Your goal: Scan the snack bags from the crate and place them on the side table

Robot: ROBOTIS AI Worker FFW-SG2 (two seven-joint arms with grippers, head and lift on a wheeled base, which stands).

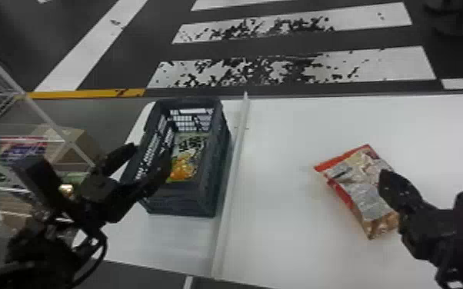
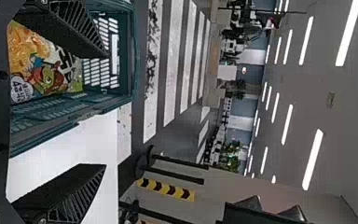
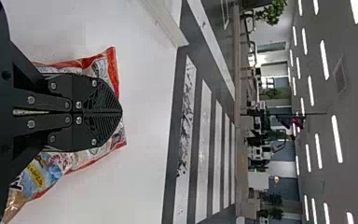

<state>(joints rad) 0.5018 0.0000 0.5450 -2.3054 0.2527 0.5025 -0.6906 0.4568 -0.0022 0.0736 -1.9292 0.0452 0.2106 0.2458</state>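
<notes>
In the head view my left gripper [image 1: 149, 153] is open at the crate's left side. The dark crate [image 1: 192, 198] stands left of the white divider and holds an orange-and-green snack bag [image 1: 184, 167]. In the left wrist view my left gripper [image 2: 95, 114] has nothing between its fingers; one overlaps the crate [image 2: 70, 109] beside that bag [image 2: 42, 67]. My right gripper [image 1: 386, 178] is over the right table part at a red-edged snack bag [image 1: 361, 188]. In the right wrist view my right gripper [image 3: 121, 113] is shut above this bag [image 3: 81, 161], which shows on both sides of the fingers.
A raised white divider [image 1: 231, 184] crosses the white table [image 1: 280, 238] between crate and right gripper. At the left stands a wire rack [image 1: 44, 119] with packages and a cardboard box [image 1: 79, 144]. Striped floor lies beyond the table.
</notes>
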